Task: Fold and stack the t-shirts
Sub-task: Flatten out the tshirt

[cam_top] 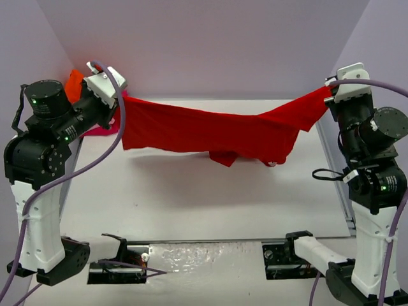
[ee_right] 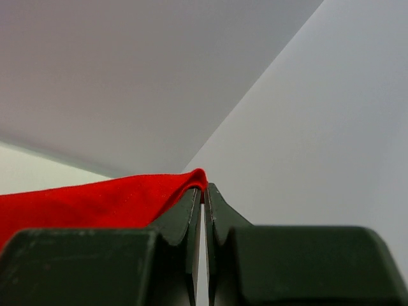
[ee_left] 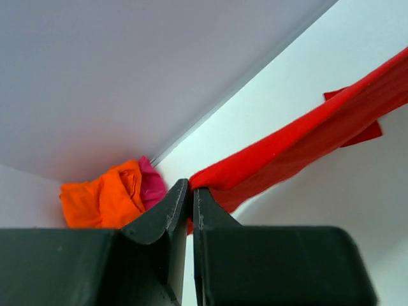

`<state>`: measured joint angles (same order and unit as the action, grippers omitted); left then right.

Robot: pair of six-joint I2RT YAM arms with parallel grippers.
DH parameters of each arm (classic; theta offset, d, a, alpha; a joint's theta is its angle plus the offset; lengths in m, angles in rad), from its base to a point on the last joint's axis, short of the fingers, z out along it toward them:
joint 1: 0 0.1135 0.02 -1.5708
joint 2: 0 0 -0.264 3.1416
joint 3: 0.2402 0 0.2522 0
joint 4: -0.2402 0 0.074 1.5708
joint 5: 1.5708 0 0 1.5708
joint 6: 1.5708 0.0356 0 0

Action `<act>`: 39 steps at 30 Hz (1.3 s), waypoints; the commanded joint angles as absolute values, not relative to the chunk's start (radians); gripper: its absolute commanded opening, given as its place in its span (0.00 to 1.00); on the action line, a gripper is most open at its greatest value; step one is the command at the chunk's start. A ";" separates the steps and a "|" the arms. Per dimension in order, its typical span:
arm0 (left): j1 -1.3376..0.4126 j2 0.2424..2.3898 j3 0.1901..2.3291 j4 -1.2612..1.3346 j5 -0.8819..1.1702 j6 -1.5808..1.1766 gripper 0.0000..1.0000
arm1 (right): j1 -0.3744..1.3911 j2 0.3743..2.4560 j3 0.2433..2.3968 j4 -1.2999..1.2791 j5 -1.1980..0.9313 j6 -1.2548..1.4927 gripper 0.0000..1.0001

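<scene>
At the left gripper [ee_left: 189, 191]: pinched fully together on one end of the red t-shirt [cam_top: 210, 131], up near the far-left corner of the table [cam_top: 191, 204]. At the right gripper [ee_right: 204, 188]: likewise pinched tight, on the opposite end, high over the far-right corner. Between them, stretched in the air across the far half of the table, sagging in the middle; whether clear of the surface at the lowest fold, hard to tell.

Probably light, limp and not slippery. Too soft to keep a shape, so likely to droop and bunch once slackened. Best taken at corners or hem edges, as here, with a thin pinch of cloth.

Counted: three t-shirts. One red, aloft; one orange t-shirt [ee_left: 102, 197] and one pink t-shirt [ee_left: 152, 186], crumpled together and touching in the far-left corner.
</scene>
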<state>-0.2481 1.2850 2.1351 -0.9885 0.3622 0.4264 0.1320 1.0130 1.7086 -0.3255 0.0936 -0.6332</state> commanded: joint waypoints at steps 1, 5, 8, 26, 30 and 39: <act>-0.243 1.347 2.184 -1.062 0.490 0.423 0.00 | 0.114 1.073 1.786 -0.356 0.044 -0.601 0.00; -0.240 1.408 2.217 -1.082 0.478 0.433 0.00 | 0.114 1.195 1.898 -0.345 0.050 -0.628 0.00; -0.217 1.486 2.287 -1.110 0.486 0.441 0.00 | 0.114 1.305 2.008 -0.320 0.070 -0.646 0.00; -0.025 2.249 2.628 -0.959 0.427 0.418 0.00 | 0.239 2.185 2.343 -0.121 0.250 -0.847 0.00; -0.048 2.398 2.621 -0.862 0.306 0.430 0.01 | 0.266 2.381 2.368 -0.060 0.255 -0.871 0.00; -0.083 2.572 2.642 -0.697 0.016 0.443 0.34 | 0.310 2.599 2.382 0.065 0.314 -0.950 0.00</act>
<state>-0.0728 2.6478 2.5887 -0.8374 0.1702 0.4207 0.2972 2.6373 2.3154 -0.1038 0.2528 -0.9050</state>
